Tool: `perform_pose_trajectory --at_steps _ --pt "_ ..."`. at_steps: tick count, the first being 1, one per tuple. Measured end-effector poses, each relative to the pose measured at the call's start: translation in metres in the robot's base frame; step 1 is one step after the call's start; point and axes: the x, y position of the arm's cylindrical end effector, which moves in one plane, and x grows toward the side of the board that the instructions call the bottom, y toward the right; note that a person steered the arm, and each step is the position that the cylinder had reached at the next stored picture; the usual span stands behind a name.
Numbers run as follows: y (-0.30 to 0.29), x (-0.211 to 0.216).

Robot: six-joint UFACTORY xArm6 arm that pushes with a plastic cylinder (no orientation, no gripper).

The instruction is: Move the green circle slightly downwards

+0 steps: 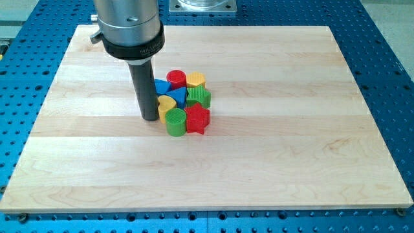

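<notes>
The green circle point(174, 122) stands at the lower left of a tight cluster of blocks near the board's middle. My tip point(149, 118) rests on the board just left of the cluster, beside the yellow heart point(167, 104) and a little up and left of the green circle, close to it. The rod rises straight to the arm's grey housing point(127, 26) at the view's top.
The cluster also holds a red star point(198, 119), a green block point(199, 96), a yellow block point(196, 80), a red cylinder point(176, 79) and blue blocks point(177, 94) point(161, 85). They sit on a wooden board point(291, 149) over a blue perforated table point(388, 77).
</notes>
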Motion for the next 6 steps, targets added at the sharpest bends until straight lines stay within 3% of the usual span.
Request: perform_pose_trajectory --at_steps 4,6 --pt "-0.028 -0.009" --pt "-0.005 0.042"
